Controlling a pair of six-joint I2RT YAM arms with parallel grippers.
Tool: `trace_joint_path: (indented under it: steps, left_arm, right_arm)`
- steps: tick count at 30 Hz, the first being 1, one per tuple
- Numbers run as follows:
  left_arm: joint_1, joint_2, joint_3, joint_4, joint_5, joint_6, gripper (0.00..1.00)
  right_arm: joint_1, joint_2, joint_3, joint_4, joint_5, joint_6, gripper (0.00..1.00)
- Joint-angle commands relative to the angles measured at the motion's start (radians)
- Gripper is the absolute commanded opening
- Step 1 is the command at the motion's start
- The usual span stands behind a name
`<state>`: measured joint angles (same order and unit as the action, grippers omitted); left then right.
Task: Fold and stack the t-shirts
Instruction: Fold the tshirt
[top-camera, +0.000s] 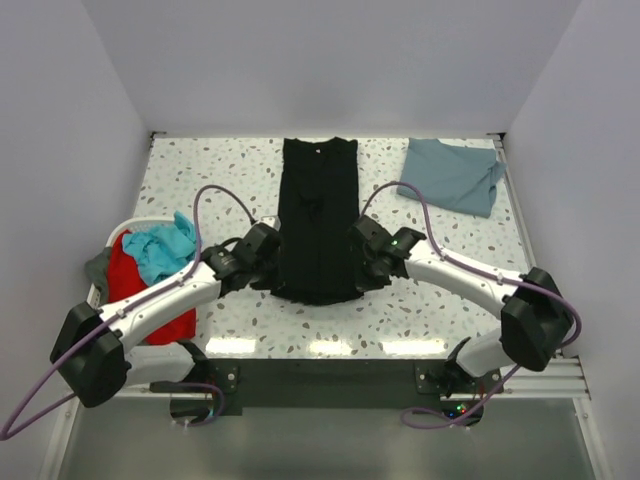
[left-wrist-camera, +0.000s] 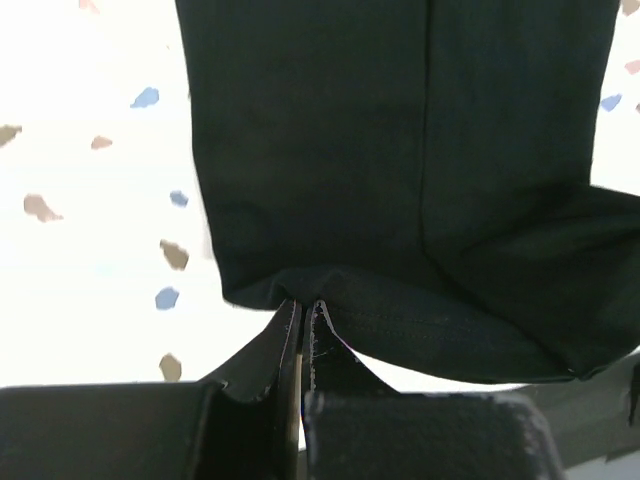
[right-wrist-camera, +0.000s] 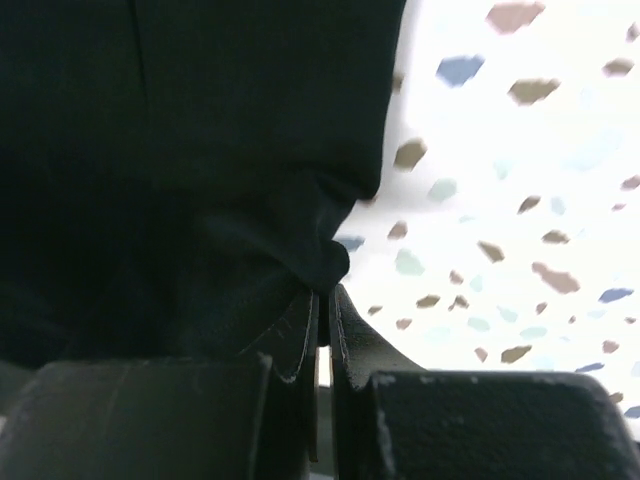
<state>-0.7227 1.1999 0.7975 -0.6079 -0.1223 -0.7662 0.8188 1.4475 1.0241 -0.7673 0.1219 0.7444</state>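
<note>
A black t-shirt (top-camera: 318, 215) is seen at the centre of the top view, laid flat on the speckled worktop (top-camera: 220, 170) as a long narrow strip running from the upper middle of the frame down towards the arms. Its collar end lies at the top of the strip. A slate-blue t-shirt (top-camera: 452, 173) is found in the upper right of the same view, loosely folded on the worktop and well apart from the black one.

The left pincer (top-camera: 268, 246) is placed at the lower left edge of the black strip, and the right pincer (top-camera: 362, 240) at its lower right edge, so that the strip lies between them. In the left wrist view the fingers are shown pressed almost together, with the stitched hem of the black t-shirt nipped between their tips; the cloth is drawn into a small peak there. In the right wrist view the fingers are likewise clenched, and a bunched corner of the same black cloth is gripped between them, with bare speckled worktop seen in the right half of the frame.

At the left edge of the top view a white laundry basket (top-camera: 113, 236) is seen, holding a red garment (top-camera: 140, 290) and a teal garment (top-camera: 160, 248) lying over it. A purple cable (top-camera: 215, 192) is looped above each forearm.
</note>
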Motion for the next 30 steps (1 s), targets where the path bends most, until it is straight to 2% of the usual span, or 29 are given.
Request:
trace_joint_path:
  steps: [1,5,10,21,30]
  left_arm:
    - [0.019,0.046,0.063,0.091,-0.042,0.022,0.00]
    - [0.072,0.114,0.109,0.129,-0.037,0.074,0.00]
    - [0.215,0.187,0.144,0.242,0.035,0.117,0.00]
    - [0.347,0.415,0.311,0.342,0.151,0.194,0.00]
    - [0.428,0.590,0.486,0.362,0.240,0.223,0.00]
  right_arm:
    - [-0.049,0.042,0.074,0.031,0.035,-0.059,0.00]
    - [-0.110,0.125,0.148,0.040,0.030,-0.097,0.00]
    - [-0.161,0.232,0.246,0.046,0.024,-0.143,0.00]
    - [-0.247,0.415,0.481,0.022,0.015,-0.183,0.00]
    - [-0.313,0.534,0.648,-0.012,-0.002,-0.204,0.00]
